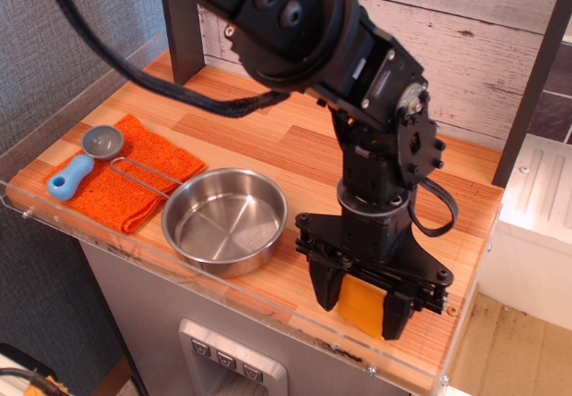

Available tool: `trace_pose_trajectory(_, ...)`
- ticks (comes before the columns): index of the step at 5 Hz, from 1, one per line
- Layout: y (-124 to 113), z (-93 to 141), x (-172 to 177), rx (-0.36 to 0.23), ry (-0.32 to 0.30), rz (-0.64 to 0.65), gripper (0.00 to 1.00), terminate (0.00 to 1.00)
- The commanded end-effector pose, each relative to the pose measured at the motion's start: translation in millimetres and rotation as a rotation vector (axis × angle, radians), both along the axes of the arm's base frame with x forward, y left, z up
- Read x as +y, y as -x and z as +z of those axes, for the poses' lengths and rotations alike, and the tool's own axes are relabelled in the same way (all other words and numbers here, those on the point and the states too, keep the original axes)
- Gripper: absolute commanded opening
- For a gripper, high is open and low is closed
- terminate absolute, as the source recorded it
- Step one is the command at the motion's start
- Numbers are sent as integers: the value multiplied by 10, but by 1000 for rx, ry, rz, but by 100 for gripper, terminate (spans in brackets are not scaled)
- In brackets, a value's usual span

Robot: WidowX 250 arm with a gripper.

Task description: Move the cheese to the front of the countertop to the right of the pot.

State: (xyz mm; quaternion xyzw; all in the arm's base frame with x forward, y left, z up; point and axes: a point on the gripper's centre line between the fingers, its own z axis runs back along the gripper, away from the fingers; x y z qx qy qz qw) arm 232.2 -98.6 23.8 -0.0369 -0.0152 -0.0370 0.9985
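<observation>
now: cheese held low at the counter's front right

we see the black hand [360, 299] pointing downward, its two fingers [324, 287] pinching the cheese [361, 307], a yellow-orange block visible between them. the cheese sits low over the front right part of the counter [268, 132], near the clear acrylic rim [268, 311]; we cannot tell whether its underside touches the wood. the pot [223, 220], a shallow shiny steel pan, stands at the front of the counter to the left of the hand, apart from it, with its thin wire handle [143, 172] reaching left over the orange cloth [125, 180]. on that cloth, at the front left, lies a small grey scoop [85, 158] with a blue handle. the arm [375, 137] rises from the hand toward the upper left, with a black cable looping beside its wrist. behind the counter runs a pale plank wall [456, 38], and a dark post [183, 29] stands at the back left corner.
</observation>
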Motion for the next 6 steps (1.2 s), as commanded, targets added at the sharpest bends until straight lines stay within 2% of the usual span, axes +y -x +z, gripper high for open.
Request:
trace_pose_trajectory(1, 44, 411, 114, -50, 42, -29, 100, 0)
trace_pose_trajectory(2, -22, 814, 396, -114, 67, -17, 100, 0)
trace_pose_trajectory(3, -155, 1265, 903, -170, 68, 80, 100, 0)
trace_pose_trajectory(4, -395, 1323, 1393, -189, 39, 158, 100, 0)
trace_pose_trajectory(5, -802, 1254, 1865, -152, -73, 130, 100, 0)
trace_pose_trajectory(6, -1148, 1068, 1988, -130, -99, 88, 100, 0)
